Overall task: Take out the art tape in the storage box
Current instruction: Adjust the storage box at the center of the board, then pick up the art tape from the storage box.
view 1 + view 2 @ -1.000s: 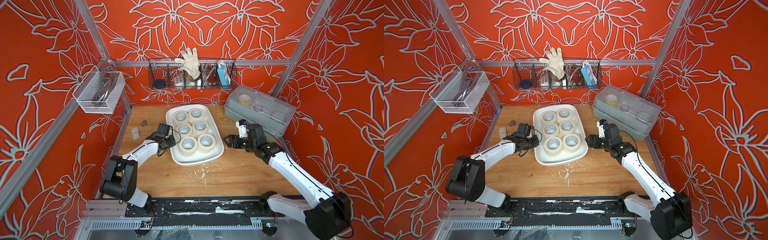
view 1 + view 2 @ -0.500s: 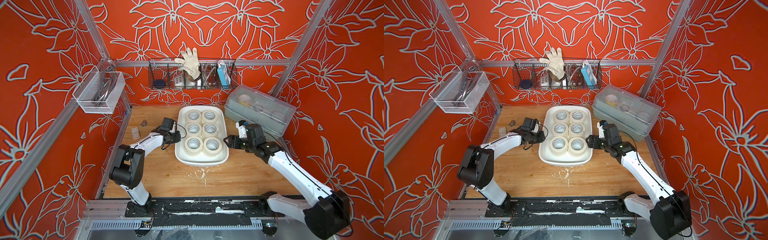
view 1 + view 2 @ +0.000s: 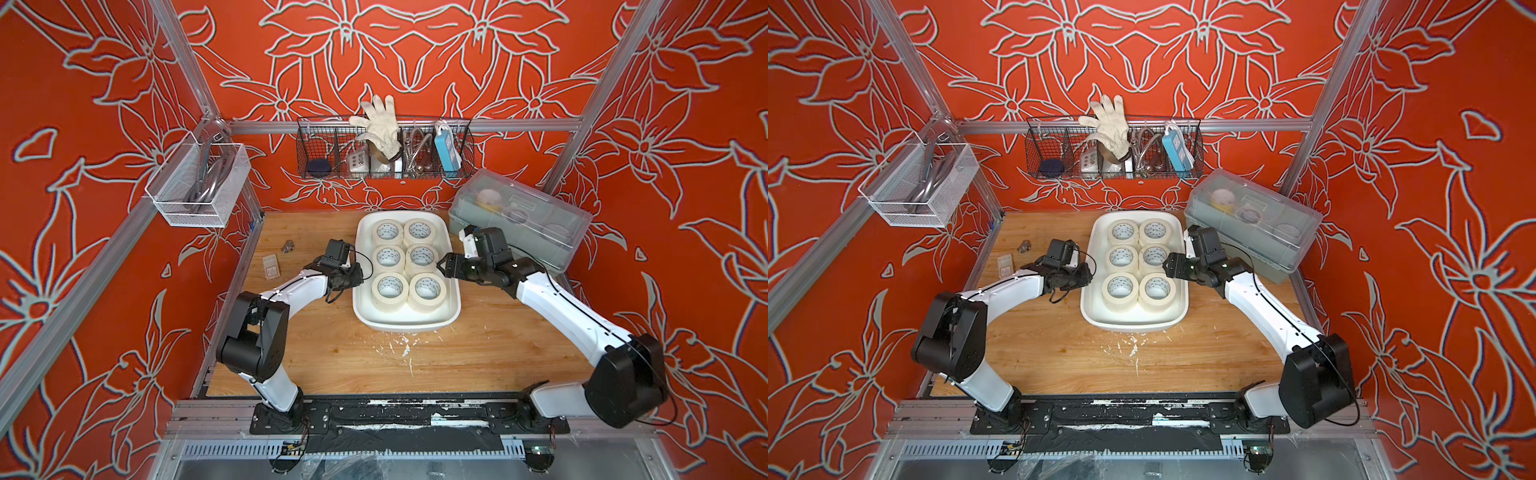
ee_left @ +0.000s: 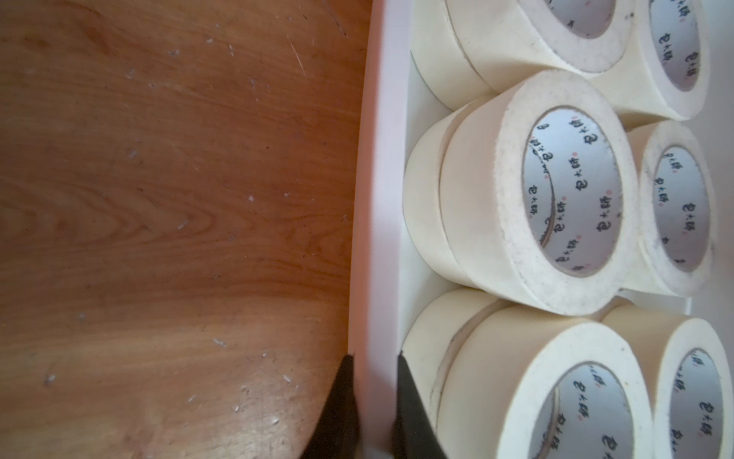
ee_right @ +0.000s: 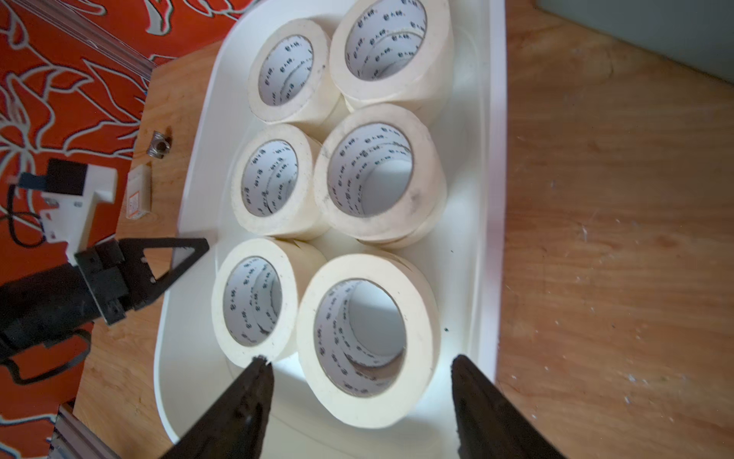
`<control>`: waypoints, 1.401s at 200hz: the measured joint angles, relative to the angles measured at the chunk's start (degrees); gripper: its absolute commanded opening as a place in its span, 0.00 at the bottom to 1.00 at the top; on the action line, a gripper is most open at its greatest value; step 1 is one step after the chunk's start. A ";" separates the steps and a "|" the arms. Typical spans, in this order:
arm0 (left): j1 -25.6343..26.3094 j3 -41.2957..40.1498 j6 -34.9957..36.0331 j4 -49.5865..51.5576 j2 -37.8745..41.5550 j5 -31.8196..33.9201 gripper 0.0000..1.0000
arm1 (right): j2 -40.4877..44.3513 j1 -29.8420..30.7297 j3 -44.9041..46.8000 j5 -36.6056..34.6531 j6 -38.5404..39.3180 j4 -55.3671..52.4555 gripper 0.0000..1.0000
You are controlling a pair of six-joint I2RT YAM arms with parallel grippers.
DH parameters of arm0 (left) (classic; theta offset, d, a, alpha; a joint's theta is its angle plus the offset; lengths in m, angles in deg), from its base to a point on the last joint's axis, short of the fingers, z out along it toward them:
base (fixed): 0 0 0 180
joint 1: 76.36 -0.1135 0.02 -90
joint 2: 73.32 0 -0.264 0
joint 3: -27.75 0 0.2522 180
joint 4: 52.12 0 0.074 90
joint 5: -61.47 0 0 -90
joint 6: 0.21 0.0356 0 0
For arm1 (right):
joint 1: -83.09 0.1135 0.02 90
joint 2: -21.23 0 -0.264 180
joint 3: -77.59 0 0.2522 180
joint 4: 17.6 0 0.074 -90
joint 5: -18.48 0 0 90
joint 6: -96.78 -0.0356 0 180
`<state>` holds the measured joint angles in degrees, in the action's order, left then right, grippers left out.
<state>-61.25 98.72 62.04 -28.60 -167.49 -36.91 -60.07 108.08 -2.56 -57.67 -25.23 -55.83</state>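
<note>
left gripper (image 4: pixel 373 359) is clamped on the box (image 4: pixel 377 198) rim, one finger outside the wall and one inside. The finger bases are cut off by the frame edge. In both top views its jaws sit under the wrist, so I can't make them out there.

tape (image 4: pixel 556 190) is in the box, just beside the inside finger. There are six stacks, two rolls high where the sides show. The lower rolls are mostly hidden by the top ones, so the exact count is unclear. The core print is too small to read.

right gripper (image 5: pixel 357 359) has its jaws wide apart and holds nothing, tips just inside the rim opposite the left gripper. The nearest roll (image 5: pixel 369 337) lies ahead, between its fingers. I can't tell whether either tip touches tape.

lidded bin (image 3: pixel 540 232) is behind the right wrist, partly covered by the arm. Its contents are blurred by the lid.
</note>
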 measured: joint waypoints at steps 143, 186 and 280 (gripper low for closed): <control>0.70 5.70 -0.17 4.52 5.25 4.66 0.73 | -34.45 5.97 -37.55 -4.94 -5.86 -6.21 0.69; 0.70 6.58 1.11 6.03 9.22 8.26 0.79 | -44.19 6.62 -49.18 -7.54 -10.27 -9.49 0.70; 0.70 8.04 2.05 7.02 10.16 11.87 0.79 | -57.13 8.61 -64.08 -13.86 -15.76 -16.59 0.73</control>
<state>-60.55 106.76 64.10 -21.58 -157.33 -25.04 -117.20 116.69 -66.65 -71.53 -40.99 -72.42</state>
